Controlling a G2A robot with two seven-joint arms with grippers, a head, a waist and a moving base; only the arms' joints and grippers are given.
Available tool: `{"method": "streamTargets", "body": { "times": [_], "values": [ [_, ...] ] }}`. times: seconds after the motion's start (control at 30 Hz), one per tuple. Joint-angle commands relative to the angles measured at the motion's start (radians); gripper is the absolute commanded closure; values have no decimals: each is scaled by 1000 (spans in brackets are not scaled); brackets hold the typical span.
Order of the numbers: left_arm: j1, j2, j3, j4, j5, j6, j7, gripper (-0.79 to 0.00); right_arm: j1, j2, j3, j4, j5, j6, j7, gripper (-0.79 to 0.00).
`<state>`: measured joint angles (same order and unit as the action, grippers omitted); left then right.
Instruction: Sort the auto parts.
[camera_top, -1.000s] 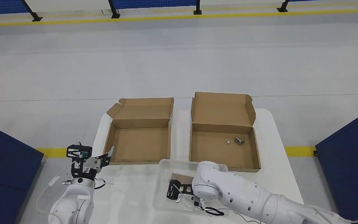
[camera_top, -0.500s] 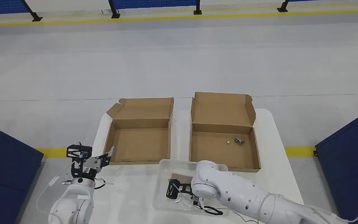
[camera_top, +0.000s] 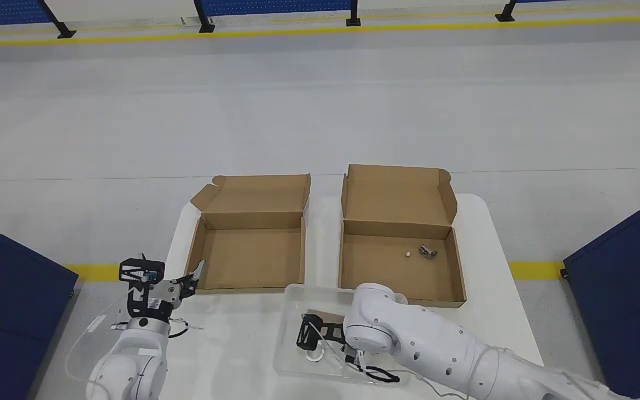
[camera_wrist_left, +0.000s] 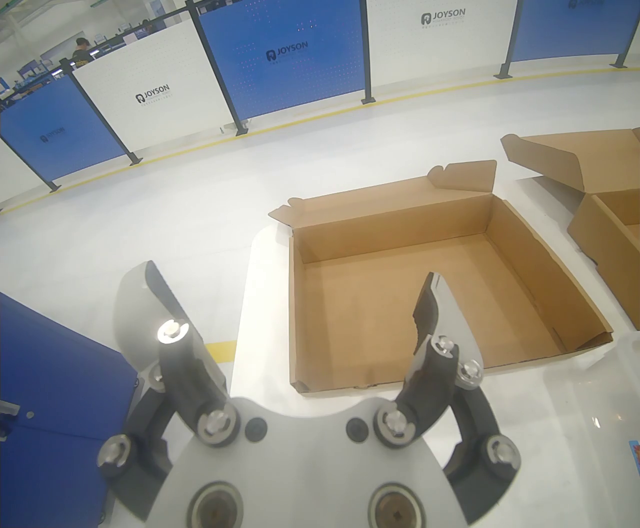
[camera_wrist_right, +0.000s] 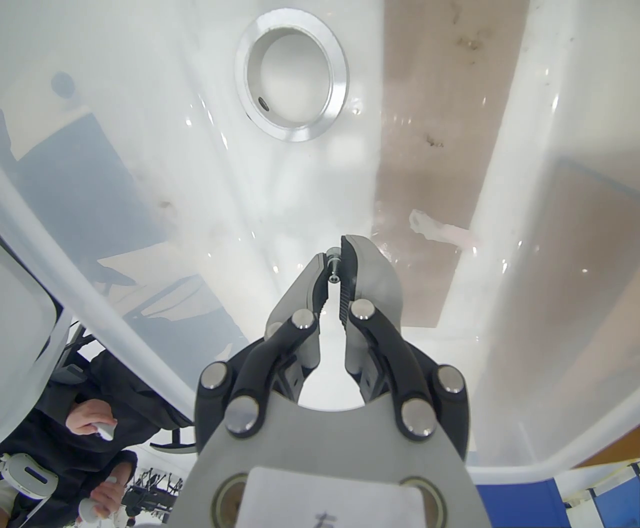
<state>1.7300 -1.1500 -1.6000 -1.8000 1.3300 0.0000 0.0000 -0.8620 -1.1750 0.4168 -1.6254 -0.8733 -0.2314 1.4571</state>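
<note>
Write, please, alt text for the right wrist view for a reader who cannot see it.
The right pincer, shut on a small screw at its tips, is inside a clear plastic bin. A metal ring lies on the bin's floor beyond it, apart from the pincer.

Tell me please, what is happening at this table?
The right gripper, inside the clear bin, is shut on a small screw; a metal ring lies nearby in the bin. The left gripper hangs open near the empty left box. The right box holds two small parts.
</note>
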Motion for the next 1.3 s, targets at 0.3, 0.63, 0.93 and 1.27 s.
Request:
{"method": "streamTargets", "body": {
  "times": [0.3, 0.63, 0.93, 1.27],
  "values": [
    [0, 0, 0, 0, 0, 0, 0, -785, -11, 7, 27, -7, 17, -11, -47, 0],
    [0, 0, 0, 0, 0, 0, 0, -785, -154, 128, 320, -207, 178, -162, -32, 0],
    [0, 0, 0, 0, 0, 0, 0, -785, -265, 220, 467, -287, 300, -241, -109, 0],
    [0, 0, 0, 0, 0, 0, 0, -785, -265, 220, 467, -287, 300, -241, -109, 0]
  ]
}}
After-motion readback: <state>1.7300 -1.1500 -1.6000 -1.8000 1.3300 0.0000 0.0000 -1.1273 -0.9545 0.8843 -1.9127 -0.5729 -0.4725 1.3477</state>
